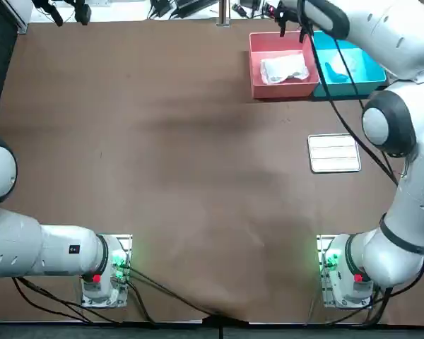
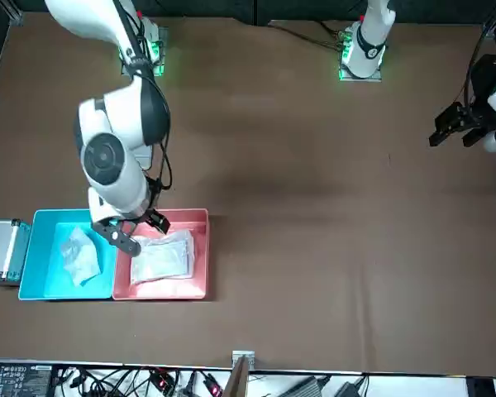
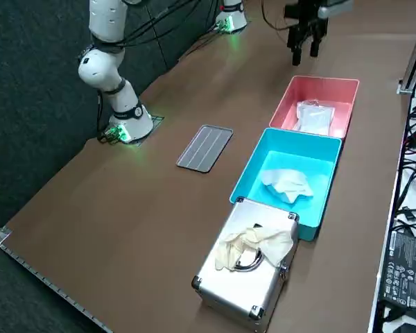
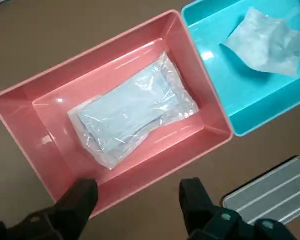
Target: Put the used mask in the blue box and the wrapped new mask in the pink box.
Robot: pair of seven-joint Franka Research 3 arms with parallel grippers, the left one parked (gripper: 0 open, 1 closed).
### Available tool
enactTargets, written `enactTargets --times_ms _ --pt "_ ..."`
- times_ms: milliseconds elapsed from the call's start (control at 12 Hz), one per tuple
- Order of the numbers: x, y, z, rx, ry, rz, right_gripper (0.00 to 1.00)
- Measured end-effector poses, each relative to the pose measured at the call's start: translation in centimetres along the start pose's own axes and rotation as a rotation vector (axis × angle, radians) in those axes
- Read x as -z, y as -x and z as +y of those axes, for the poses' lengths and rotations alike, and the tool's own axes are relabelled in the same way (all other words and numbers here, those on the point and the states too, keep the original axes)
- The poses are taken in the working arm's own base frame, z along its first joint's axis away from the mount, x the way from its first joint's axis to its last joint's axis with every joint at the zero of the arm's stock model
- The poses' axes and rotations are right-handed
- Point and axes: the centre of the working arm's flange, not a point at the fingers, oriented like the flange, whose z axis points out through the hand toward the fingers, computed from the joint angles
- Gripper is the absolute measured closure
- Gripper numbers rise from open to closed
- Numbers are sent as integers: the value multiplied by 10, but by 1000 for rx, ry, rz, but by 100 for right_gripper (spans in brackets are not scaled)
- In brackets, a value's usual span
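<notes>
The right gripper hangs just over the pink box, jaws wide open and empty. The one wrapped mask lies flat inside it. It looks light with slick, crinkly film, so I'd pinch an edge. The one used mask sits crumpled in the blue box, probably soft and floppy, so grab a fold. There's one box of each colour.

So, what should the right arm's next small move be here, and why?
Probably just lift the right hand clear and retreat. It hangs open and empty over the pink box, the wrapped new mask lies inside that box, and the used mask lies in the blue box, so nothing looks left to place.
</notes>
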Motion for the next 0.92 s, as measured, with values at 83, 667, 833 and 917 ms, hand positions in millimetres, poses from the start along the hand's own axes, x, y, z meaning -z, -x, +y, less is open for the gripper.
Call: enactTargets --times_ms 83,667,833,917 --pt "11 -3 8 -4 -2 1 0" --pt "68 -40 111 212 -2 -80 0" --pt "76 -48 139 289 -7 -89 0" --pt "79 -50 152 327 -11 -92 0"
